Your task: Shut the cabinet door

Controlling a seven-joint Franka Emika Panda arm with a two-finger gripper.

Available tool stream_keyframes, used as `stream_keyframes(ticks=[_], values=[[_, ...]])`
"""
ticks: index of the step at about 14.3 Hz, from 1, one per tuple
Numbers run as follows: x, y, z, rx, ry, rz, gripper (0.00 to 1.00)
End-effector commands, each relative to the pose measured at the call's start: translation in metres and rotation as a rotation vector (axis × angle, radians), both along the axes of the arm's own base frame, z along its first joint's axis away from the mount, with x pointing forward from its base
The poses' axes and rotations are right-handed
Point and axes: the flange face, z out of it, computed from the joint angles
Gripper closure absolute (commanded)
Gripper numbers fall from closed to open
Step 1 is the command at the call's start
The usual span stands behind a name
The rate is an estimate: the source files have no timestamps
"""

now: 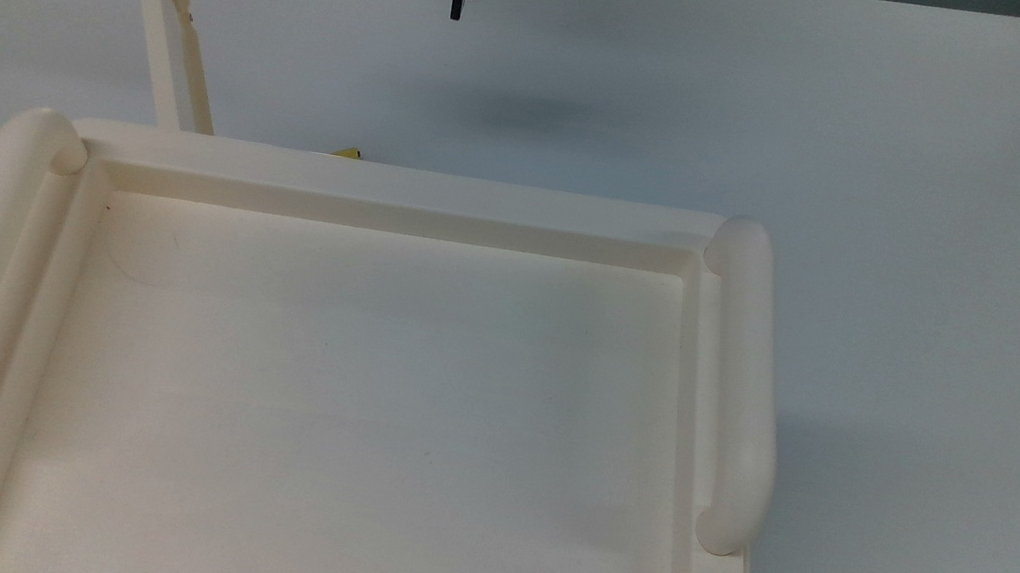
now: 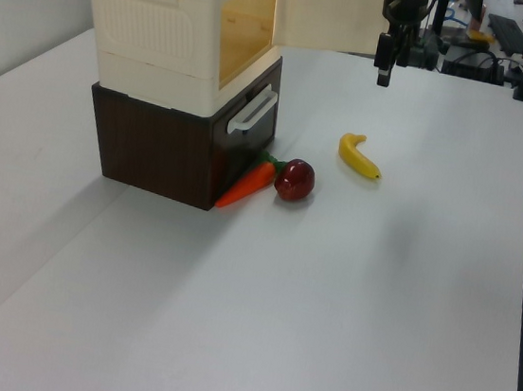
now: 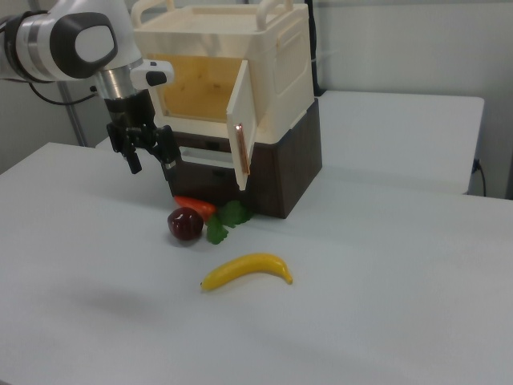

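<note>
cabinet door swung open on the cabinet.
the gripper is held above the table, fingers spread wide, nothing grasped.

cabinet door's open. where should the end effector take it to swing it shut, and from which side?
Probably the free vertical edge of the cabinet door, by the copper handle, farthest from the hinge. The door stands swung out from the cabinet. The open end effector hangs to the right view's left, so go round to the door's right, press the outer face, then sweep left.

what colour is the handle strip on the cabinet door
Copper, a thin vertical strip on the cabinet door, clearest in the right view.
</note>
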Motion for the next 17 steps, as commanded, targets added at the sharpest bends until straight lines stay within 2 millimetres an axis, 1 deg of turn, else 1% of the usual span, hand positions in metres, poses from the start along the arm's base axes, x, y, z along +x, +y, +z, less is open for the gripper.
stream_keyframes(ticks=[1,7,8,9,10,11,12,13,14,17], values=[[-0.0073,-0.0017,0.0053,0.020,0.008,0.005,0.00],[-0.0070,-0.0016,0.0044,0.020,0.010,0.017,0.00],[-0.0057,-0.0015,0.0019,0.020,0.014,0.031,0.11],[-0.0052,-0.0015,0.0012,0.020,0.015,0.039,0.32],[-0.0053,-0.0005,0.0011,0.022,0.015,0.042,0.50],[-0.0051,-0.0004,0.0013,0.022,0.014,0.043,0.64],[-0.0052,0.0007,0.0013,0.025,0.015,0.055,0.84],[-0.0048,0.0010,0.0004,0.028,0.017,0.067,0.98],[-0.0048,0.0003,0.0003,0.030,0.018,0.071,1.00],[-0.0058,0.0011,0.0007,0.029,0.023,0.083,1.00]])
